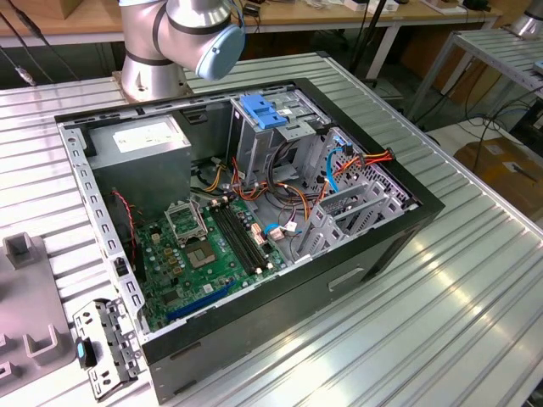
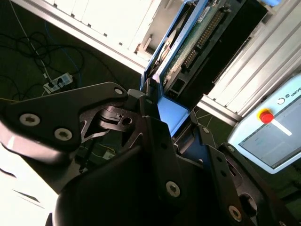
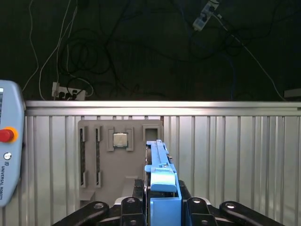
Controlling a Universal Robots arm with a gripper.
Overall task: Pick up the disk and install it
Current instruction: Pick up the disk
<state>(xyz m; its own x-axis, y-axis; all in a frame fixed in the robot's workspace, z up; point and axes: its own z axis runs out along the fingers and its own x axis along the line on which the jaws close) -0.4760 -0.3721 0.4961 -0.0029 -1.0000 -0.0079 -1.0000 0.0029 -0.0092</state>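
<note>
The disk (image 3: 159, 157) stands edge-on between the black fingers (image 3: 136, 193) of my gripper (image 3: 162, 200), its blue plastic frame facing the camera. In the second wrist view the disk (image 2: 197, 33) shows its green circuit board and blue frame, and my gripper (image 2: 169, 117) is shut on its lower end. It hangs above the ribbed metal table (image 3: 235, 155), away from the open computer case (image 1: 254, 212). The arm's base (image 1: 170, 42) stands behind the case in the exterior view.
Inside the case are a tall grey cage with a light-blue latch (image 1: 259, 110), a grey power supply box (image 1: 140, 140), a green motherboard (image 1: 204, 246) and loose cables. A grey fixture plate (image 3: 113, 155) lies under the gripper. A teach pendant (image 3: 7, 150) sits beside it.
</note>
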